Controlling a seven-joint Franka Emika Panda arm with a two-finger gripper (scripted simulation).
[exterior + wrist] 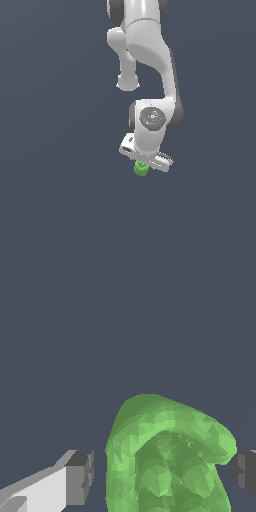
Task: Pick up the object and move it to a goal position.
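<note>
The object (167,456), a small bright green lumpy cylinder with a lobed top, sits between the two fingers of the gripper (162,476). In the wrist view one dark pad (80,476) stands clear of the green surface with a strip of ground showing between them, while the opposite pad (245,471) lies very close to the object's flank; contact there cannot be confirmed. The gripper is thus partly open and has nothing firmly in hold. In the exterior view the object (141,168) peeks out just under the hand (146,156), at the low end of the arm (150,75). The step in hand appears to be the grasp. Done well, it would centre the object between the pads, then close evenly, so that the bumpy sides do not roll or squirt out.
</note>
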